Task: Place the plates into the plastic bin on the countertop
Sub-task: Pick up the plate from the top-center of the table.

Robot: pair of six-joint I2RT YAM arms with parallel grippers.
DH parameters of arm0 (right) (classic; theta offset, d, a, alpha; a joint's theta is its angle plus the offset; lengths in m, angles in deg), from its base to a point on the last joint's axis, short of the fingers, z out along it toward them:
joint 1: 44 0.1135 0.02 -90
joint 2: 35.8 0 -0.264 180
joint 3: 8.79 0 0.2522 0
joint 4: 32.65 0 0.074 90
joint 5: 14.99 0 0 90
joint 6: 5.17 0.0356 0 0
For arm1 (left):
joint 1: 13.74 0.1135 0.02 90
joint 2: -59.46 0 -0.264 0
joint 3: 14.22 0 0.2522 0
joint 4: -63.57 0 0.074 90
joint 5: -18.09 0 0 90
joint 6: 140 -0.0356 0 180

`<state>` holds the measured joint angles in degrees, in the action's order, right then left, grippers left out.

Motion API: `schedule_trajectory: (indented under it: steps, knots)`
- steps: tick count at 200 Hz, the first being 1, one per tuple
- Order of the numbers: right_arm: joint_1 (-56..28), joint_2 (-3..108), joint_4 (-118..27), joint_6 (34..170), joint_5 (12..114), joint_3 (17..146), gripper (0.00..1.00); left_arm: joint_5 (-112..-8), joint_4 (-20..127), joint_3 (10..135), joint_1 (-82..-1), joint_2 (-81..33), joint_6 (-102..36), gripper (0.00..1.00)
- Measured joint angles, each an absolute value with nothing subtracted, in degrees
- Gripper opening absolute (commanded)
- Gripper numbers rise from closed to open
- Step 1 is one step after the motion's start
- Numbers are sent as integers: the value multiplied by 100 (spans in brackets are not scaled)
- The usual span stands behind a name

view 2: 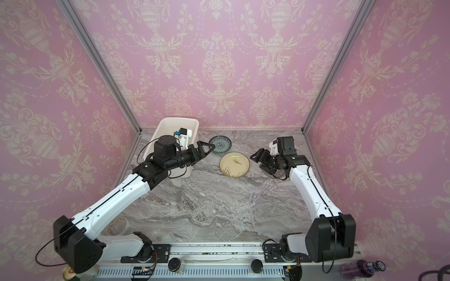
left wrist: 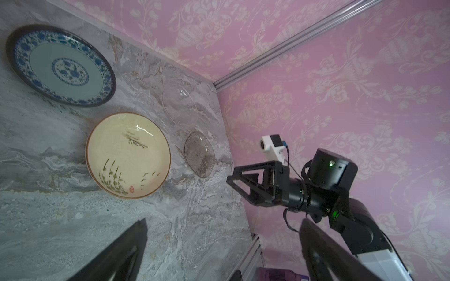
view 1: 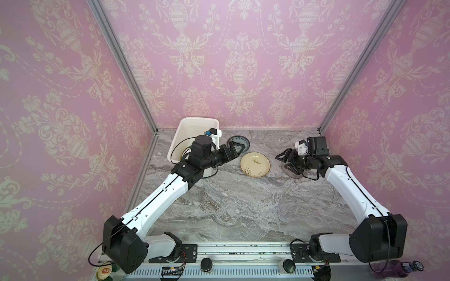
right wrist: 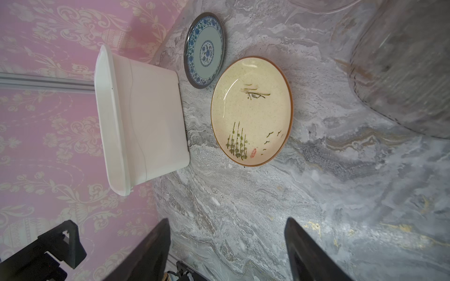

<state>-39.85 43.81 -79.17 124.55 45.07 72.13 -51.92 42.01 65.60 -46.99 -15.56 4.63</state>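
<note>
DONE: bin (view 1: pixel 185 126) shows a stowed plate (view 1: pixel 186 151) | TO DO: you load teal plate (view 1: pixel 234 141), cream plate (view 1: pixel 255 164), clear plate (left wrist: pixel 180 104), smoky plate (left wrist: pixel 199 154) off the countertop (view 1: pixel 243 206) | left gripper (view 1: pixel 239 151), right gripper (view 1: pixel 281 162): fingers spread, empty

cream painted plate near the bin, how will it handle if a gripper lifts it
The cream plate looks glazed, with glare near its rim, so probably slippery. It lies flat on the countertop, so a push would likely slide it, not tip it. It looks ceramic: likely stiff and breakable if dropped.
</note>
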Motion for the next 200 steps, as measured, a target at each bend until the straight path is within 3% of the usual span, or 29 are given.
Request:
schedule_trajectory:
  steps: [55,141,200]
  knots:
    - [-3985,5813,-7751,11649,4326,7949,72,-6329,3725,6388,-5396,-2090,1388,99]
    - [-3985,7636,-7866,10951,4437,8780,67,-6478,3360,6921,-5412,-4026,1960,93]
    - [-3946,8326,-7836,10763,4413,9101,50,-6550,3395,7131,-5423,-4741,2094,91]
